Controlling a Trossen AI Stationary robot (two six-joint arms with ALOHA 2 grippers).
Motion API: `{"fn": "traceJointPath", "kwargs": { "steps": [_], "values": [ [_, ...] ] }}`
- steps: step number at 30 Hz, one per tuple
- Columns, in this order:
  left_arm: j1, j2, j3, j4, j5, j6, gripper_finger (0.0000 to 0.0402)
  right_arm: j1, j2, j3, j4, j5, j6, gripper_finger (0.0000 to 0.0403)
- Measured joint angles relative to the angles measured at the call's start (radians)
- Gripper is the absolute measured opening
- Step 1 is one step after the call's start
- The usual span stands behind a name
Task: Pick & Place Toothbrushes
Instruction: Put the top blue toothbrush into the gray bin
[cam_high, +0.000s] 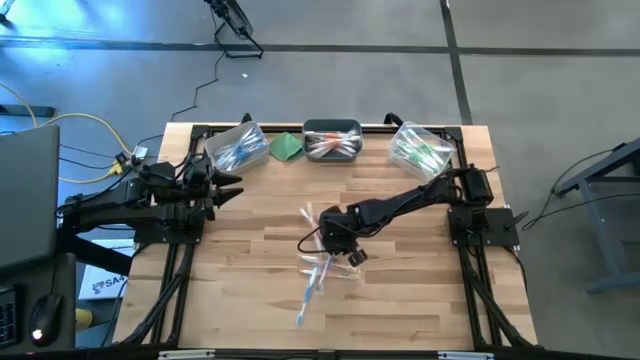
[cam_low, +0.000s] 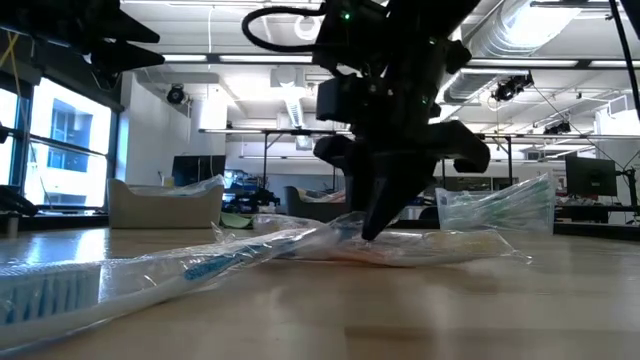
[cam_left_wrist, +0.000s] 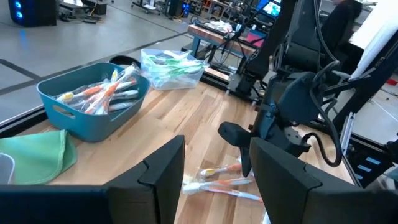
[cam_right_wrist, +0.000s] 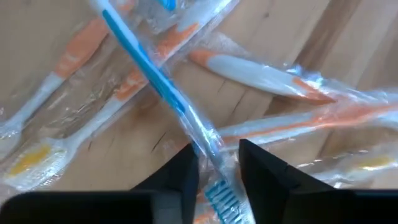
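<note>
My right gripper (cam_right_wrist: 214, 163) is down mid-table with its fingers either side of a blue toothbrush (cam_right_wrist: 149, 68) in the loose toothbrushes (cam_high: 322, 262); whether they pinch it, I cannot tell. Bare wood lies toward the near edge. My left gripper (cam_high: 232, 186) waits open by the left bin (cam_high: 238, 147). No readable writing.

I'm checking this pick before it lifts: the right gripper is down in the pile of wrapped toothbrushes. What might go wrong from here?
1. The right gripper straddles a blue toothbrush that lies across several orange toothbrushes; lifting it may drag or scatter them.
2. The fingers meet crinkly clear wrapper, so the blue toothbrush could slip out.
3. It sits at an angle between the fingers and might twist as they close.

The left gripper waits open near the left bin.
</note>
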Motion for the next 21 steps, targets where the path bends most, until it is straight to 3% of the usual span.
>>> {"fn": "traceJointPath", "kwargs": {
  "steps": [9,21],
  "values": [
    [0.000,0.000,0.000,0.001,0.000,0.000,0.0179,-0.007,-0.033,0.000,-0.028,0.055,-0.004,0.0017],
    [0.000,0.000,0.000,0.003,0.000,0.000,0.0179,-0.067,-0.238,0.000,-0.107,0.006,-0.043,0.0010]
  ]
}}
